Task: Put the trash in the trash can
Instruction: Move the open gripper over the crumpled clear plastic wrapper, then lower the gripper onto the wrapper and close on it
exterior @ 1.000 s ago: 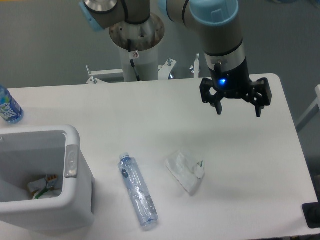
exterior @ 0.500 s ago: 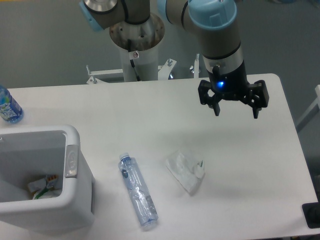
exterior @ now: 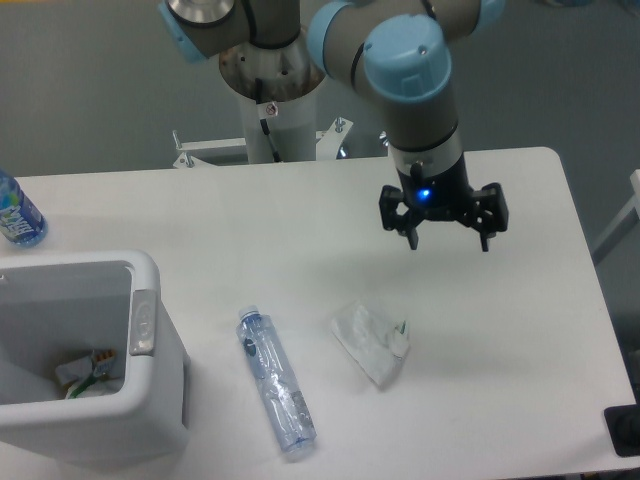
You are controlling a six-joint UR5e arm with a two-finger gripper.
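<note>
White plastic formed the trash can (exterior: pixel 150 400) at the lower left of the frame, with some scraps (exterior: pixel 85 372) lying in it. Just right of it on the table (exterior: pixel 520 350) lay the flattened bottle (exterior: pixel 276 381), and right of that the crumpled wrapper (exterior: pixel 371 343), both untouched since a second before. The gripper (exterior: pixel 444 238) had shifted left and nearer, hanging above the table up and right of the wrapper, its fingers spread apart and holding nothing. Far back at the left edge stood an intact bottle (exterior: pixel 16 214).
</note>
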